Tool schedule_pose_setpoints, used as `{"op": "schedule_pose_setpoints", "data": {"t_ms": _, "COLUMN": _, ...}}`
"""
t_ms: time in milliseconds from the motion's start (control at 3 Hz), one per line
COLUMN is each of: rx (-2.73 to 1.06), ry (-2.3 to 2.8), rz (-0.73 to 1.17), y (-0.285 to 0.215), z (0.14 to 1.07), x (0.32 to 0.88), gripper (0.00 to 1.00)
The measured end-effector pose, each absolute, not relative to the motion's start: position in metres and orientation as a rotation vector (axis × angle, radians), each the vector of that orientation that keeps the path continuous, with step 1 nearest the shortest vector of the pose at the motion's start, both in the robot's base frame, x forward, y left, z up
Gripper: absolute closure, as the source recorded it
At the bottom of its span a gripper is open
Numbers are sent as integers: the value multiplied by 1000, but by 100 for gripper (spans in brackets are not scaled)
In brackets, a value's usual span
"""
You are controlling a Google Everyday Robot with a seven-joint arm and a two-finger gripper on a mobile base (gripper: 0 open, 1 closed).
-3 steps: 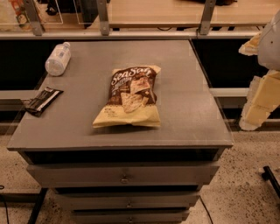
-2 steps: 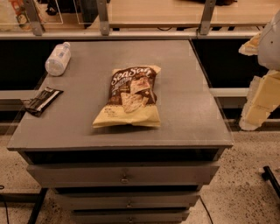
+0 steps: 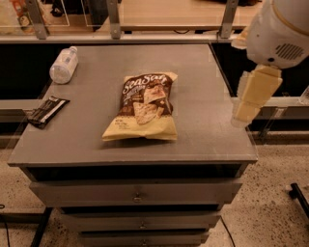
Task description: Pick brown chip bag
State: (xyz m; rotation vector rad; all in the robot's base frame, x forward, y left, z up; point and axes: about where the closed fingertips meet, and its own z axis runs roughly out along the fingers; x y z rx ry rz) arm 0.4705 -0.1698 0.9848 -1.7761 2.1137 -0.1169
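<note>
- The white arm (image 3: 282, 31) comes in from the 2 o'clock corner of the view, its bulky rounded housing held high past the right edge of the table.
- The gripper (image 3: 241, 116) hangs below that housing as a pale yellow piece, slanting down and to the left, at about 3 o'clock from the table's middle. It sits above the table's right edge; whether it is open or closed I cannot tell. It holds nothing and is well apart from the bag.
- The brown chip bag (image 3: 143, 107) lies flat near the middle of the grey tabletop (image 3: 203, 96), dark brown end toward 12 o'clock, pale tan end toward 6 o'clock.
- A clear plastic bottle (image 3: 63, 65) lies on its side at 10 o'clock from the bag, near the table's far left corner.
- A small black wrapper (image 3: 46, 111) with a white stripe lies at 9 o'clock, at the left edge.
- Below the top are grey drawers (image 3: 137, 193) with small knobs.
- The floor (image 3: 270, 202) is speckled; a wooden counter (image 3: 169, 14) with metal posts runs behind, at 12 o'clock.
</note>
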Motion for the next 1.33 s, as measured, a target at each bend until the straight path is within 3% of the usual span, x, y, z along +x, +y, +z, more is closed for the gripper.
{"op": "schedule_pose_setpoints", "data": {"t_ms": 667, "rx": -1921, "ry": 1916, "rz": -135, "y": -61, "z": 976, "x": 503, "gripper": 0}}
{"op": "schedule_pose_setpoints", "data": {"t_ms": 1333, "rx": -1971, "ry": 1936, "rz": -52, "y": 3, "z": 945, "x": 508, "gripper": 0}}
